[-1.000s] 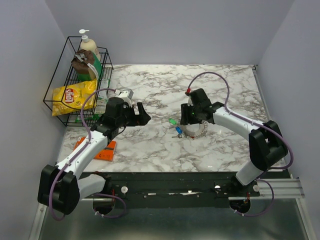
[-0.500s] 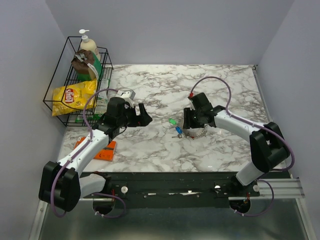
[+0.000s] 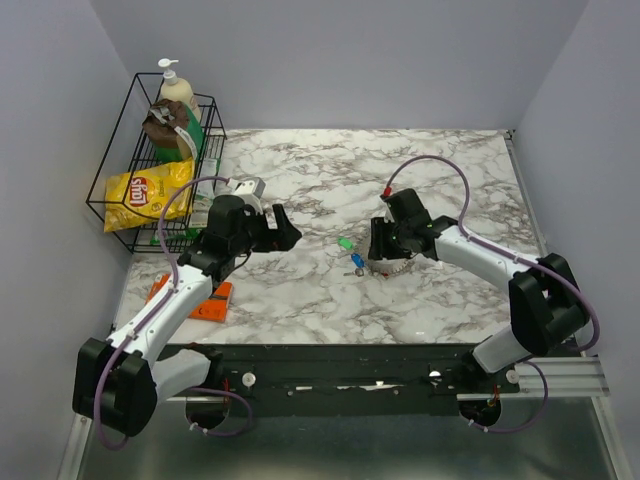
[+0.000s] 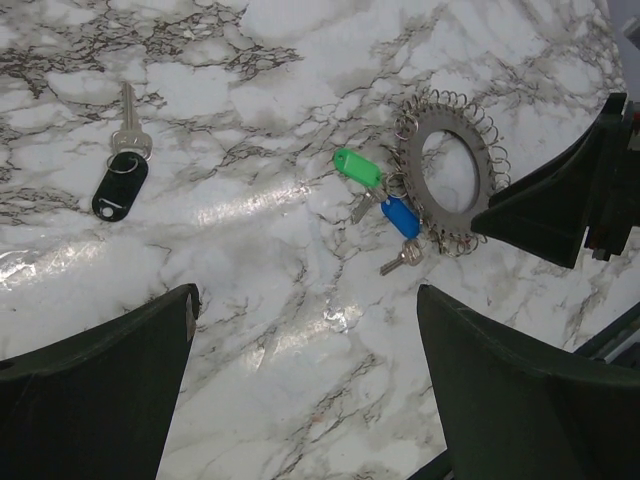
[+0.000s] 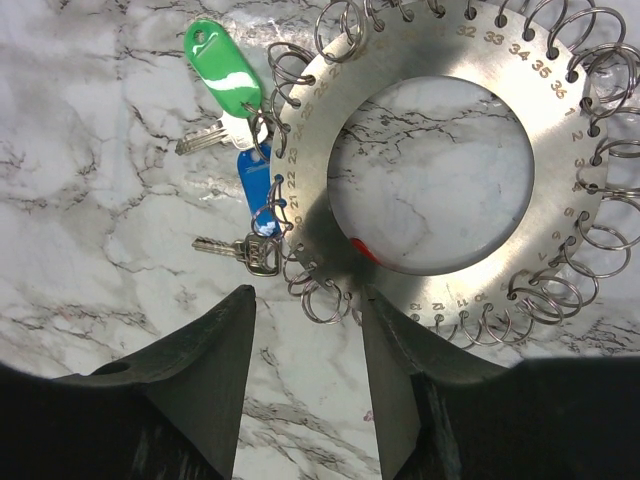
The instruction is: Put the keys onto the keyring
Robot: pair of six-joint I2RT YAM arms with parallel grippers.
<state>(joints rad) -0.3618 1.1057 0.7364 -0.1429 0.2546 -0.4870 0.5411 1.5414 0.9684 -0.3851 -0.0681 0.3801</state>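
The keyring point(image 5: 560, 200), a flat numbered steel disc fringed with small split rings, is lying on the marble worktop point(image 3: 450, 170) right of centre. The green-tagged key point(image 5: 225, 75) and blue-tagged key point(image 5: 255, 185) are resting at its rim, seemingly hooked to its loops, though the join is hard to make out. The right end effector point(image 5: 305, 300) is hovering over the disc's edge with its fingers parted around a few loops and gripping nothing, while the left end effector point(image 4: 308, 300) is hanging wide open and empty well to the left, above a black-tagged key point(image 4: 120, 190).
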